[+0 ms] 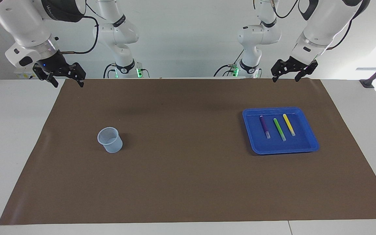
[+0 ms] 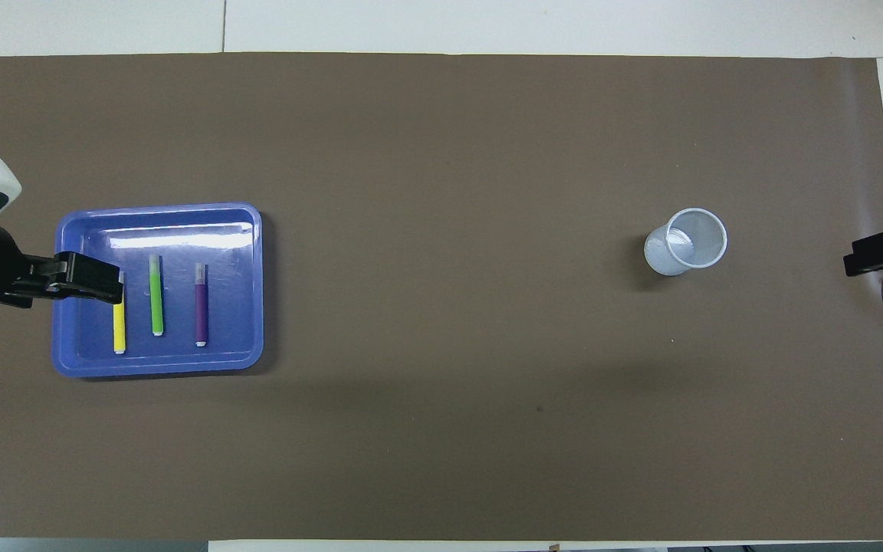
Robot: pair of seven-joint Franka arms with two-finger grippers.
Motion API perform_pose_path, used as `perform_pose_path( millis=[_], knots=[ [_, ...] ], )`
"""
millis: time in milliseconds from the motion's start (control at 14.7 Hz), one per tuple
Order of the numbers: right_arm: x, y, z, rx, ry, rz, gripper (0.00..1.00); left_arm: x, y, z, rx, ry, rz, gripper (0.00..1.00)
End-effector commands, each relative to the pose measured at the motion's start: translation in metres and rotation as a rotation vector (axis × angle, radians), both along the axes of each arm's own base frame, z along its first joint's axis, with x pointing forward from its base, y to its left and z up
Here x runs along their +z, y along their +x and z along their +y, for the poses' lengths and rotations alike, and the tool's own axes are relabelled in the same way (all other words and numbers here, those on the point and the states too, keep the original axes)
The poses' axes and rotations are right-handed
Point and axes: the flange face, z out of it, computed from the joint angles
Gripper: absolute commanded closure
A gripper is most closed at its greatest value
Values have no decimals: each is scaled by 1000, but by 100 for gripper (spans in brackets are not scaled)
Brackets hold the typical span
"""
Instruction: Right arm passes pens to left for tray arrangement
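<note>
The blue tray (image 1: 300, 141) lies on the brown mat toward the left arm's end of the table. Three pens lie side by side in it, apart from each other: purple (image 1: 264, 127), green (image 1: 279, 129) and yellow (image 1: 289, 124). They also show in the overhead view: purple (image 2: 201, 304), green (image 2: 155, 295), yellow (image 2: 119, 326), in the tray (image 2: 238, 307). My left gripper (image 1: 285, 80) hangs open and empty, up in the air over the tray. In the overhead view it (image 2: 104, 280) covers the yellow pen's pale end. My right gripper (image 1: 69, 84) hangs open and empty over the mat's edge at its own end.
A small translucent bluish cup (image 1: 110, 139) stands upright on the mat toward the right arm's end; it also shows in the overhead view (image 2: 685, 241). The white bases of my two arms, with green lights, stand at the table's edge.
</note>
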Motion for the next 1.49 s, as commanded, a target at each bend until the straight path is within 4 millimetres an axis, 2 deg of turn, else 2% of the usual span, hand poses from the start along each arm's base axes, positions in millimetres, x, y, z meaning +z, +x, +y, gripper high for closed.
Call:
perform_pose_path(
  millis=[0, 204, 1425],
  knots=[
    [2, -6, -1, 4, -1, -5, 0, 17, 14, -10, -9, 30, 11, 0],
    [2, -6, -1, 2, -1, -5, 0, 10, 4, -16, -25, 40, 68, 0],
    [2, -6, -1, 4, -1, -5, 0, 13, 8, -17, -25, 20, 50, 0]
  ],
)
